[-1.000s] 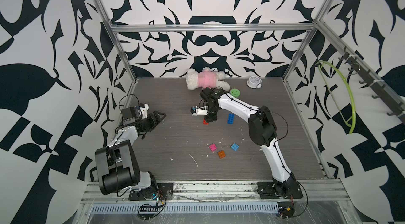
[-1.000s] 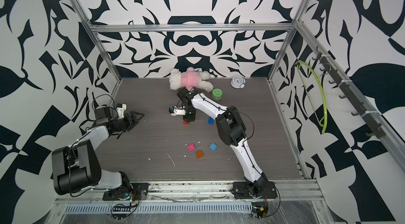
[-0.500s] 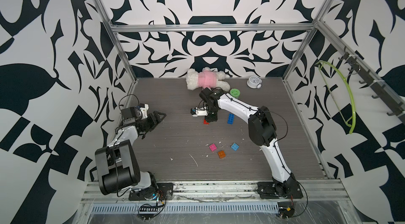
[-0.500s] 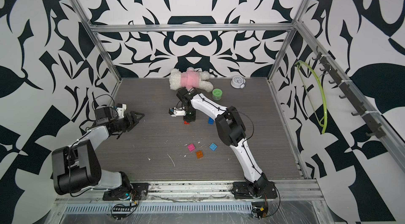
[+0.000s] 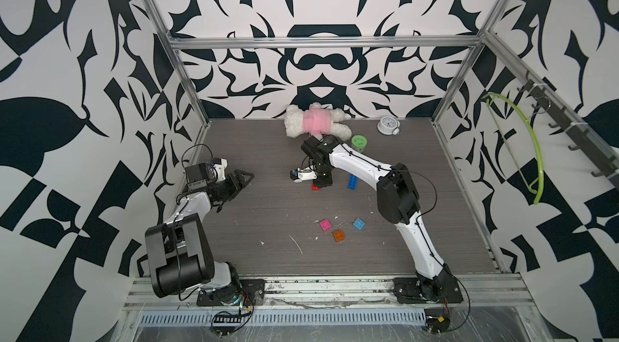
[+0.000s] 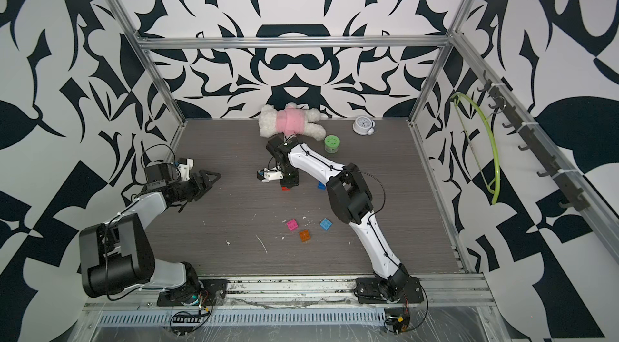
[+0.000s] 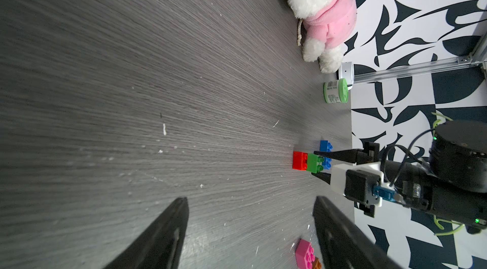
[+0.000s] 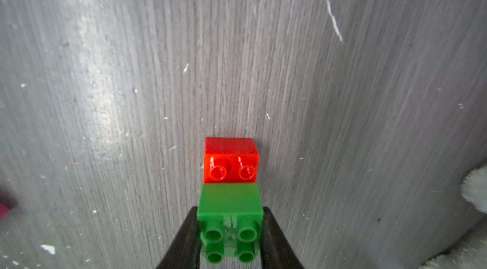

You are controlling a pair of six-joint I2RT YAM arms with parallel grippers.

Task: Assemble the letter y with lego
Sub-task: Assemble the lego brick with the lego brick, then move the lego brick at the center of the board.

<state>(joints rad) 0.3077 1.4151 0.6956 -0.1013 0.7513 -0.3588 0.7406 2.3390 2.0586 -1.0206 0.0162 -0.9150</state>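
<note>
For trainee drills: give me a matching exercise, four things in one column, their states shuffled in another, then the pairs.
1. green square studded plastic brick
2. red square studded plastic brick
3. pink square studded plastic brick
4. left tool

A. open, holding nothing
B. loose beside the orange square brick
C. clamped in the right tool
D. lying right by the green brick

Pairs: 1-C, 2-D, 3-B, 4-A

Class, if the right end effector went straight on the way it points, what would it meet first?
The red brick, just beyond the green brick the right end effector grips; they look touching, though depth is unclear.
</note>
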